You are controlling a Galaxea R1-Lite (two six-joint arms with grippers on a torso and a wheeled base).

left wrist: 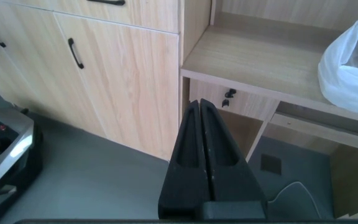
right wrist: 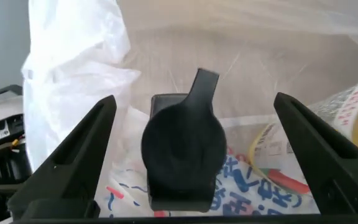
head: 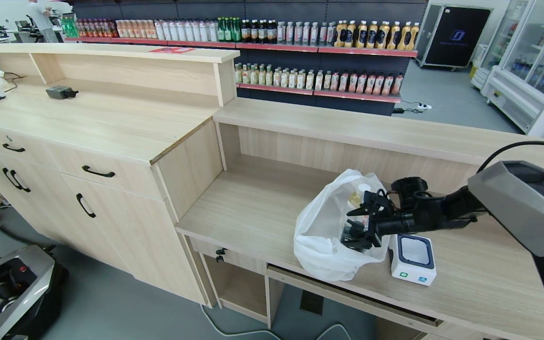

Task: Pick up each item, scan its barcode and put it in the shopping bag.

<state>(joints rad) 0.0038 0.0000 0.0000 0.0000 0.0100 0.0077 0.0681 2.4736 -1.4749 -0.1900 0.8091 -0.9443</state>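
Our left gripper (left wrist: 199, 109) is held up by the cabinet, fingers pressed together on nothing. The thin white plastic shopping bag (head: 321, 236) sits on the lower wooden counter (head: 248, 208), and we'd guess it's floppy and light, best grabbed at the rim. Our right gripper (head: 361, 225) is at the bag's mouth, jaws wide around a black rounded item (right wrist: 184, 152) that looks hard and smooth. We can't read the print on the blue-printed packets (right wrist: 253, 186).

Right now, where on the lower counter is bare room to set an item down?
Bare: lower counter between cabinet wall and shopping bag; also right of the scanner. Crowded: bag beside scanner, right gripper at the bag's mouth.
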